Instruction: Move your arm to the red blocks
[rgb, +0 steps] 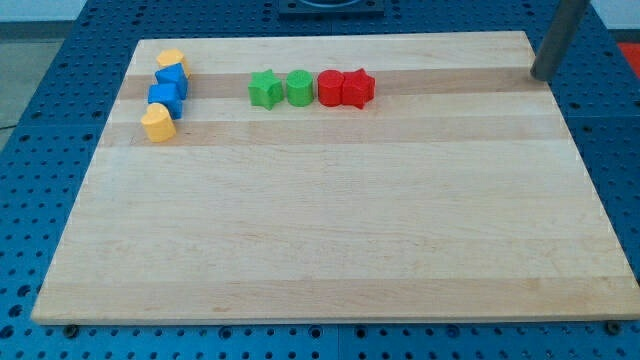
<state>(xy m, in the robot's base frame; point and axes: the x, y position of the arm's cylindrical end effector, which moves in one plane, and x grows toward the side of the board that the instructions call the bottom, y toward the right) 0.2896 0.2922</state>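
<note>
Two red blocks sit touching near the view's top centre: a rounded red block and a red star-shaped block to its right. My tip is the lower end of a dark rod at the view's top right, near the board's right edge. It stands far to the right of the red blocks, at about the same height in the view.
A green star block and a green rounded block sit just left of the red ones. At the top left stand a yellow block, two blue blocks and a second yellow block. The wooden board lies on a blue pegboard.
</note>
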